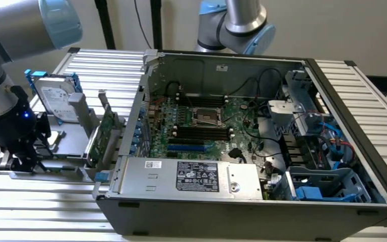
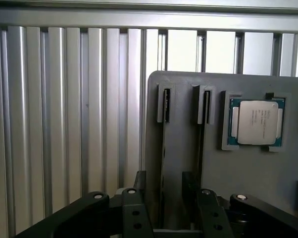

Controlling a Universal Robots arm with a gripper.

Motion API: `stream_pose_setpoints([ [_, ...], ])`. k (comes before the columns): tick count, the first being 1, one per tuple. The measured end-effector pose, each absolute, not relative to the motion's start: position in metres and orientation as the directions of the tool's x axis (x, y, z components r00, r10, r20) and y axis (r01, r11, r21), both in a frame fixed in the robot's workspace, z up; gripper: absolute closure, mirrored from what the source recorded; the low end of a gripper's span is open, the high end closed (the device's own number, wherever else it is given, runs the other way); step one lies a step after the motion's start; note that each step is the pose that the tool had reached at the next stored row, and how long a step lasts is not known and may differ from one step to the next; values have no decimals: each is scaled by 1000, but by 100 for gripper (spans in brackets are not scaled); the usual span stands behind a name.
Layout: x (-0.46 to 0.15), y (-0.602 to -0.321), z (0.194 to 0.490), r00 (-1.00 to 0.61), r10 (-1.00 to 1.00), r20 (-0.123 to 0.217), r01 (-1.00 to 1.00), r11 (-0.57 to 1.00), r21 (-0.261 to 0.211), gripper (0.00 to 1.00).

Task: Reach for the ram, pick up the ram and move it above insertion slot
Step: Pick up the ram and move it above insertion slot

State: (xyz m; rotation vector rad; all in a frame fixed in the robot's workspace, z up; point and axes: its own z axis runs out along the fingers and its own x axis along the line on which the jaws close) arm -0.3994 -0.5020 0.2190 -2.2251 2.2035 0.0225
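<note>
My gripper [image 2: 171, 218] stands open low over a grey holder block [image 2: 181, 148]; its two black fingers [image 2: 134, 213] straddle the block's near end. In the holder, the ram [image 2: 162, 158] stands on edge between end clips and is seen as a thin dark strip running away from the fingers. A second such strip [image 2: 203, 148] stands parallel beside it. Nothing is held. In the exterior view the gripper [image 1: 15, 162] hangs over this holder, at the exterior view's left of the open computer case [image 1: 247, 201]. The black memory slots [image 1: 200, 133] lie on the green motherboard inside the case.
A processor chip [image 2: 257, 121] sits in the holder beside the strips. A hard drive [image 1: 56, 101] and a tall green expansion card [image 1: 106, 136] stand between my arm and the case wall. A second arm [image 1: 241, 25] rises behind the case. The ribbed aluminium table [image 1: 39, 201] surrounds everything.
</note>
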Motion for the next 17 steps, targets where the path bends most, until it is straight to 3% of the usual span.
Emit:
stream_pose_setpoints([
  [17, -398, -503, 200, 10, -1000, -20, -1000, -10, 3, 58],
])
